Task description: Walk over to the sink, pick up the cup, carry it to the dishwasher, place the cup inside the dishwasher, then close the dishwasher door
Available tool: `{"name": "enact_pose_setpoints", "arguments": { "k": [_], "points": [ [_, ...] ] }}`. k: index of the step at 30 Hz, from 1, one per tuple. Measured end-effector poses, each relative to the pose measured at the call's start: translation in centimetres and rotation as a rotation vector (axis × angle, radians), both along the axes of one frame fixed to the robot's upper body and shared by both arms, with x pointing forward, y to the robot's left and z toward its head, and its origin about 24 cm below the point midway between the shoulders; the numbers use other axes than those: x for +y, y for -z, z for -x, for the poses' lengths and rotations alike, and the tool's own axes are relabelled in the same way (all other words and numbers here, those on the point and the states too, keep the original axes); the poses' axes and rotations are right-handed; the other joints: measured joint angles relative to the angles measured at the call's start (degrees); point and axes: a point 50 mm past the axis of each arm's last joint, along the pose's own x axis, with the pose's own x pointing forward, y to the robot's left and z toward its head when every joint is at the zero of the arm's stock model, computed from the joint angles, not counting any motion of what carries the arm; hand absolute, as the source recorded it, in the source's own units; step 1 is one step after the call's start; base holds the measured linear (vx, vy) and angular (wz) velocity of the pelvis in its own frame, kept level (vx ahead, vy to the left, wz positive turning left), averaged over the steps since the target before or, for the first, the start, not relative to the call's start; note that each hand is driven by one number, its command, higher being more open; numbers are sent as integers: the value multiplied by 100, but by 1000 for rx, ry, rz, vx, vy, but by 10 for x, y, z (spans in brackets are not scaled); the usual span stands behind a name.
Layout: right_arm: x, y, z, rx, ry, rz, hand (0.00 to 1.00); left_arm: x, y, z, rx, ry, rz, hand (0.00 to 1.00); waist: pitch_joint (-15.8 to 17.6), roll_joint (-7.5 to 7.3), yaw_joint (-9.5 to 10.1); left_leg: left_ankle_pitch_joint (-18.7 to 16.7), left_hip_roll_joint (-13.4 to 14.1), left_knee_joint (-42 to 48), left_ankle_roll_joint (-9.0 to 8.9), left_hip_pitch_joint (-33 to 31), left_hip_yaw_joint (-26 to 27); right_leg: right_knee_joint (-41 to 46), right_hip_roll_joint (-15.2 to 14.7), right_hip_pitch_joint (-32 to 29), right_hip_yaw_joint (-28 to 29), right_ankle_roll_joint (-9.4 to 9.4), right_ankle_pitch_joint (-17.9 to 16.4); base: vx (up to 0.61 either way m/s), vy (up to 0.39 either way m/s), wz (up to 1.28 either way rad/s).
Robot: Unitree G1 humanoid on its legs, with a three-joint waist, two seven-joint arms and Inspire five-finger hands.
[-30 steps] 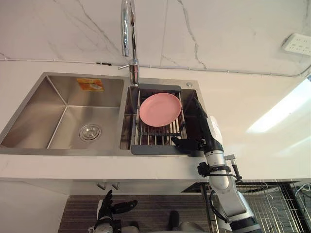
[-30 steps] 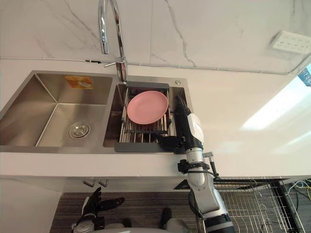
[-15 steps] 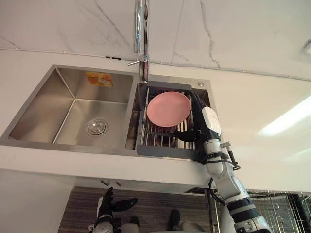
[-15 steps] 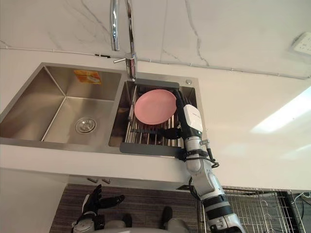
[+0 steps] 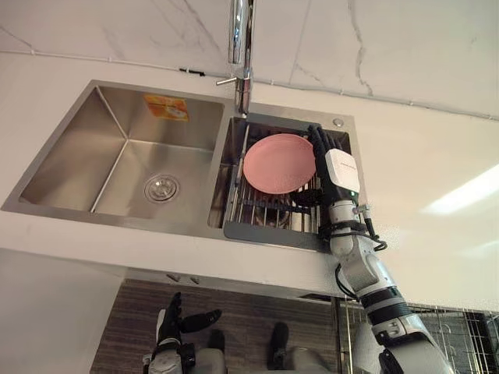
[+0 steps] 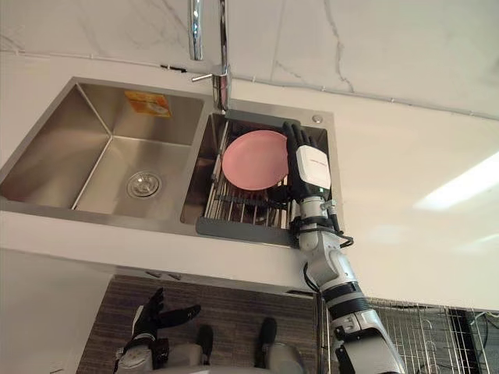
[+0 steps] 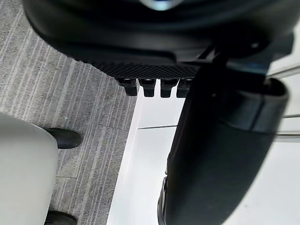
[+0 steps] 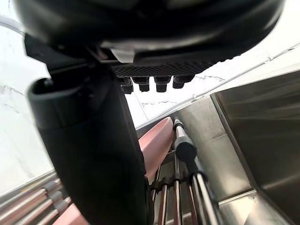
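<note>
A pink plate [image 5: 278, 163] stands tilted in a dark dish rack [image 5: 269, 232] set in the sink's right basin; I see no cup. My right hand [image 5: 334, 165] reaches over the rack, open, its straight fingers lying along the plate's right rim. Its thumb [image 5: 302, 200] stretches across the rack bars below the plate. In the right wrist view the plate [image 8: 155, 142] shows just past the thumb [image 8: 93, 159]; whether they touch I cannot tell. Far below the counter hangs my left hand [image 5: 173, 327], open with spread fingers.
A chrome faucet [image 5: 241, 43] rises behind the divider between the basins. The left basin [image 5: 86, 148] holds only its drain [image 5: 161, 188]. White counter [image 5: 421, 179] spreads to the right, a marble wall behind. A wire dishwasher rack [image 5: 460, 343] shows at lower right.
The camera has shifted forward and to the left. My right hand has moved from the rack's front right corner further in, up alongside the plate's right rim.
</note>
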Motion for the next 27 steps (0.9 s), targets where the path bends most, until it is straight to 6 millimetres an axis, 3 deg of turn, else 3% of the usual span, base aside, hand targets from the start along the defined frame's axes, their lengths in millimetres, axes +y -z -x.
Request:
{"name": "enact_pose_setpoints", "arguments": {
  "k": [5, 6, 22, 27],
  "points": [
    [-1, -1, -6, -3, 15, 6, 100, -3, -2, -4, -17, 9, 2, 100, 117, 2, 33, 99, -14, 17, -19, -84, 4, 1, -23, -50, -28, -3, -1, 3, -2, 2],
    [0, -2, -8, -6, 17, 7, 0, -3, -2, -5, -17, 12, 3, 100, 121, 7, 33, 119, -18, 23, -18, -93, 5, 0, -27, -53, -28, -3, -1, 0, 0, 0],
    [3, -38, -21, -153, 9, -3, 0, -4, -5, -11, -50, -6, 9, 100, 352, 61, 41, 125, -2, 148, -21, -278, -3, 79, -31, -185, -63, -15, 0, -24, -7, 2],
    [19, -21, -15, -65, -78, -23, 0, -4, -5, -11, -51, -5, 9, 100, 355, 58, 52, 125, -3, 196, -22, -246, 13, 78, -37, -152, -34, -15, 0, 21, 2, 0]
  ]
}}
